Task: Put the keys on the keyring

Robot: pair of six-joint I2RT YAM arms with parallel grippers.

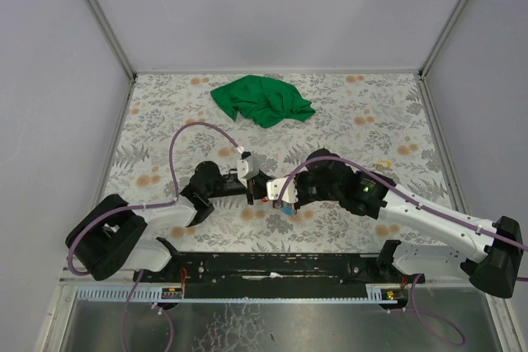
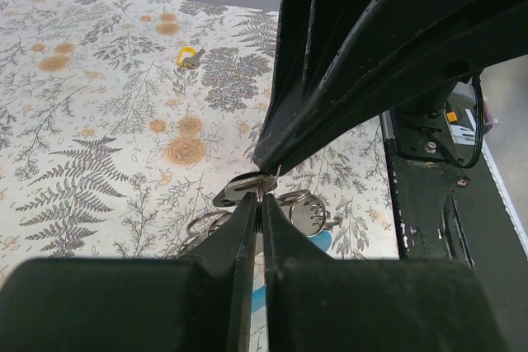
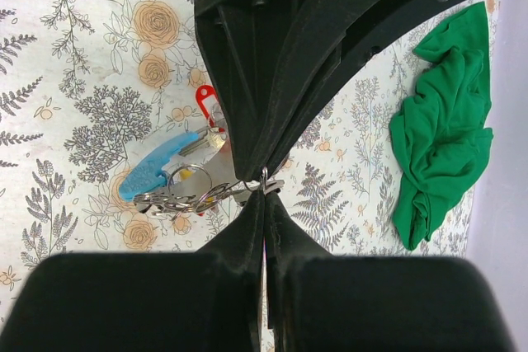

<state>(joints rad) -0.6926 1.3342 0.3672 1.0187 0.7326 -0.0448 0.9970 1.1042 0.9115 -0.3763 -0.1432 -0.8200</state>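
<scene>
My left gripper and right gripper meet tip to tip well above the table's near middle. Both are shut on a thin wire loop of the keyring, whose grey rings hang bunched below the tips. In the right wrist view the light blue key tag and the red key tag lie beside the rings; whether the keys are threaded on I cannot tell. A flat metal key sits right at the left fingertips. The blue tag shows under the grippers.
A crumpled green cloth lies at the back centre. A tiny dark-and-yellow item sits on the patterned cloth at the right. Grey walls enclose the table; a black rail runs along the near edge.
</scene>
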